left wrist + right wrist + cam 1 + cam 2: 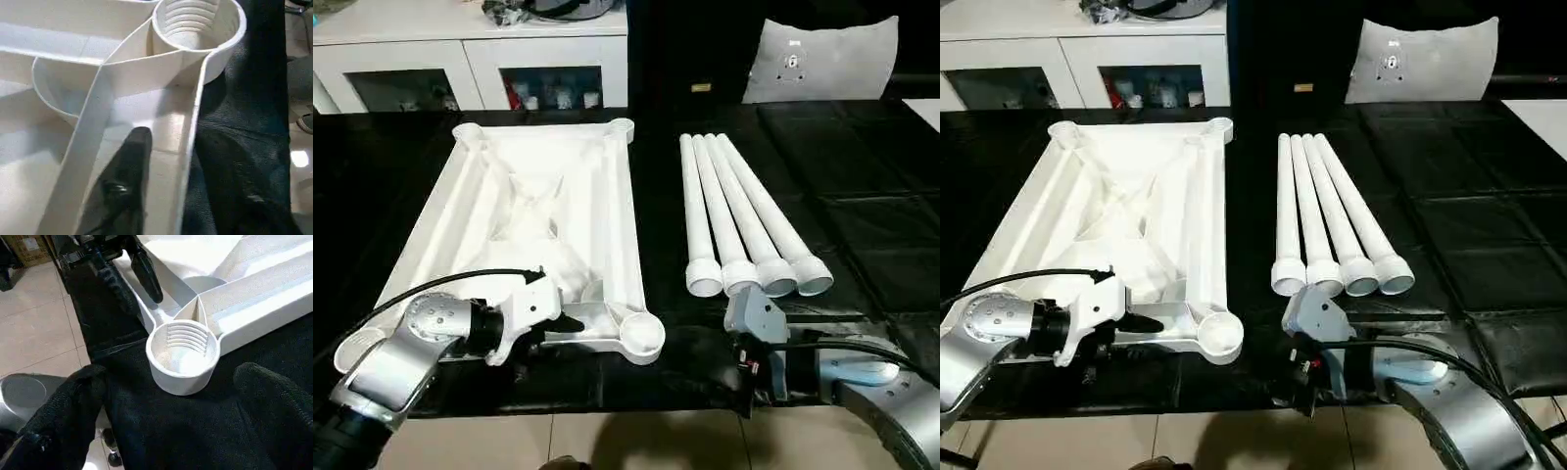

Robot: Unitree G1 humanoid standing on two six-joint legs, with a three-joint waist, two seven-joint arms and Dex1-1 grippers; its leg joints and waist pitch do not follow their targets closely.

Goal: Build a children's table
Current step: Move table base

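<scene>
Indoor lab or workroom, white glass-door cabinets [460, 73], black-covered bench [862, 225], tiled floor [636, 441]

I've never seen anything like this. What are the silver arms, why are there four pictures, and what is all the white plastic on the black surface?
It is a two-armed robot. The two wide pictures come from cameras on its head, looking down over its silver forearms. The other two come from a camera on each wrist, looking along that arm's black two-fingered claw.

On the black cloth-covered table lies a white plastic rectangular table top, upside down, its ribs and round threaded corner sockets facing up. Beside it lie four long white tapered round legs, side by side.

The left claw straddles the top's near rim, one finger inside and one outside. I cannot tell whether it grips yet. The right claw hangs wide open before the near corner socket, holding nothing.
</scene>
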